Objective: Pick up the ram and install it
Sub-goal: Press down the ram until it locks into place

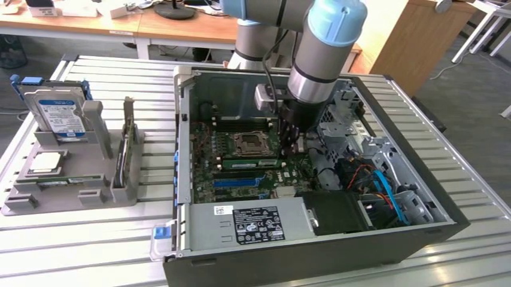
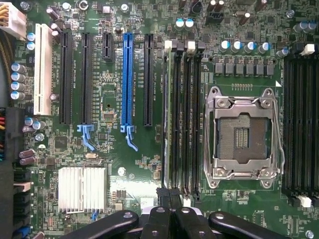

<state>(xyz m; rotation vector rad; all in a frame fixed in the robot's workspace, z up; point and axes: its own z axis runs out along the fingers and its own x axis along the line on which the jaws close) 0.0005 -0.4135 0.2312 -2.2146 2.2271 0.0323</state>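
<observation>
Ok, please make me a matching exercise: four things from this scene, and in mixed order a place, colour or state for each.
1 hard drive
2 CPU socket
3 gripper
4 long expansion slot

A shut, over the motherboard
B blue
C empty
D upright in the grey holder, outside the case

Pairs: 1-D, 2-C, 3-A, 4-B

Upper left of my exterior view: a blue-labelled hard drive (image 1: 62,113) upright in a grey holder (image 1: 72,197) (silver CPU chip (image 1: 45,162) below it).
</observation>
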